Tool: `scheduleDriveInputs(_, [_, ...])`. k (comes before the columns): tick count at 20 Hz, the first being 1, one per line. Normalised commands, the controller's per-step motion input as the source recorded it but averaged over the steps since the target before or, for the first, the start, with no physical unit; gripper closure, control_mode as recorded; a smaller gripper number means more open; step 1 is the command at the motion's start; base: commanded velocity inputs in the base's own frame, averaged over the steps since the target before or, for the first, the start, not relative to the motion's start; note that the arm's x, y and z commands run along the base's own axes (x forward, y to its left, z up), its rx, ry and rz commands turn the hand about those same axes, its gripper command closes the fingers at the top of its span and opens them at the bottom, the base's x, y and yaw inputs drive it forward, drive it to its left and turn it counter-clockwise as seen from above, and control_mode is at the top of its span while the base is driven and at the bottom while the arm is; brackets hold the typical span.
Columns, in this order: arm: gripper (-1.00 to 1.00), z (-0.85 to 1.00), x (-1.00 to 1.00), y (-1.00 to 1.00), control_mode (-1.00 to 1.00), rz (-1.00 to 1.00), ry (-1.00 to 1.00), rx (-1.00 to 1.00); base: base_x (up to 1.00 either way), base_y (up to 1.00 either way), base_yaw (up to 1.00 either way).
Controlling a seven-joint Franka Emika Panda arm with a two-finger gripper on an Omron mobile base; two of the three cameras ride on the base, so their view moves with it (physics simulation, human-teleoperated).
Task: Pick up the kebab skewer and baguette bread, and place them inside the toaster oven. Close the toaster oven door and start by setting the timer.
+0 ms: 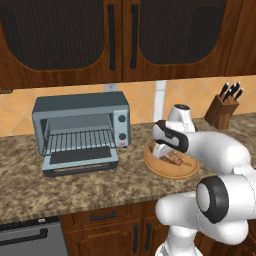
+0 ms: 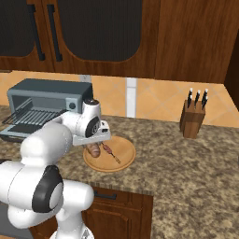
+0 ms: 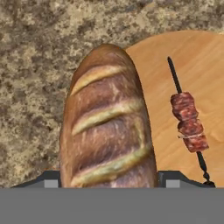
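Note:
The golden-brown baguette bread [image 3: 107,127] lies on a round wooden board [image 3: 192,57], and my gripper [image 3: 113,179] reaches down over it with a finger pressed against each side. The thin kebab skewer [image 3: 189,127] with dark red meat chunks lies beside the loaf on the same board. From the base cameras, the gripper [image 1: 161,150] [image 2: 95,140] stands low over the board [image 2: 123,156], with the loaf [image 2: 94,150] and skewer [image 2: 111,151] under it. The grey-blue toaster oven [image 1: 80,122] stands to the left, its door [image 1: 80,160] folded down open and its wire rack bare.
A wooden knife block [image 1: 222,110] [image 2: 193,119] stands at the back right of the speckled stone counter [image 1: 75,190]. Dark wood cabinets hang above. The counter's front edge runs close below the board.

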Motion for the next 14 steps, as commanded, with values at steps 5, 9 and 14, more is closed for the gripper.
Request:
scheduleDriveInputs(5, [1.0,1.0,-0.09,0.6,-1.0,0.09,0.0,-0.01,0.0,0.0,0.0])
scheduleDriveInputs(9, [1.0,0.82,-0.03,0.84,-1.0,0.22,0.0,-0.02,0.0,0.0,0.0])
scheduleDriveInputs(14, [1.0,0.42,0.0,0.98,-1.0,0.36,0.0,-0.07,0.0,0.0,0.0])
